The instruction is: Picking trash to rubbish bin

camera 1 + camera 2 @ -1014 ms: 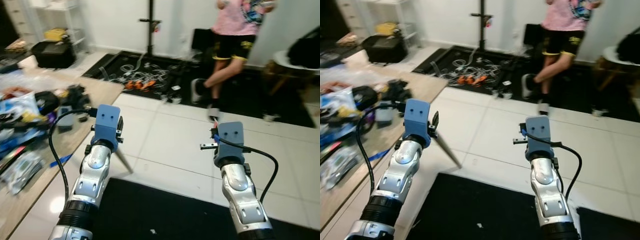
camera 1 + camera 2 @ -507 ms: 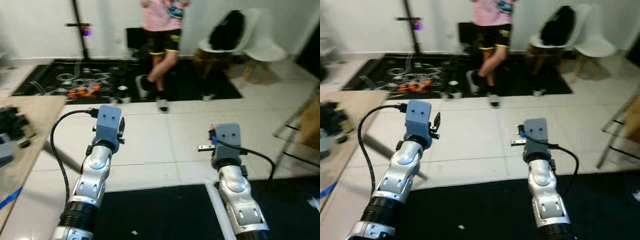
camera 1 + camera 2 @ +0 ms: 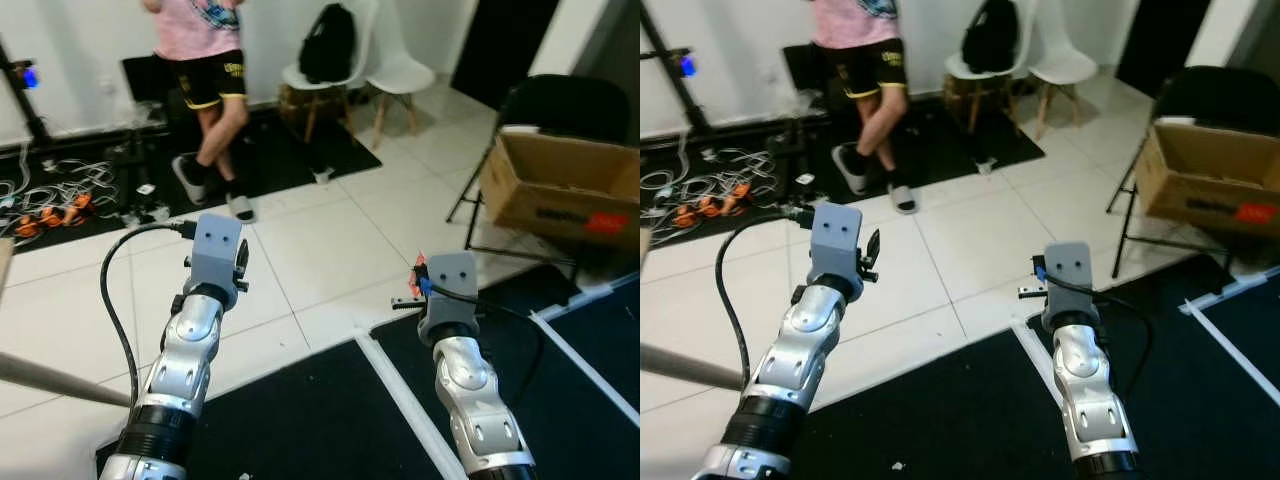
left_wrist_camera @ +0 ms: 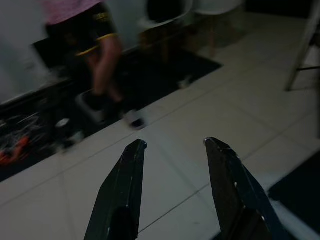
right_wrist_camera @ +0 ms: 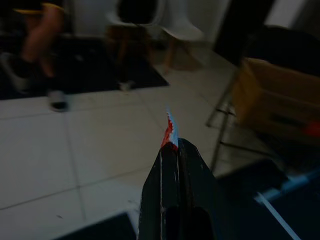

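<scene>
Right now your right end effector [image 5: 172, 150] has its two black fingers pressed together on a thin scrap of red and white trash [image 5: 169, 131], which sticks out past the fingertips; in the left eye view the same scrap shows as a small red fleck at the centre right of the frame, just beside the blue-grey wrist housing. Your left end effector [image 4: 175, 145] stands with its fingers spread well apart and nothing between them, held over the white tiled floor [image 3: 330, 260] at the centre left of the head view. An open cardboard box [image 3: 560, 185] sits at the upper right of the frame, on a black folding chair [image 3: 565, 105]. A person [image 3: 205, 60] in a pink shirt and black shorts stands at the upper left, legs crossed, beside a tangle of cables [image 3: 50, 195] at the left edge. Two white chairs [image 3: 375, 65] stand at the top centre, one carrying a black backpack [image 3: 330, 45]. Black floor mats [image 3: 330, 420] edged with white tape fill the lower part of the frame under both arms.
</scene>
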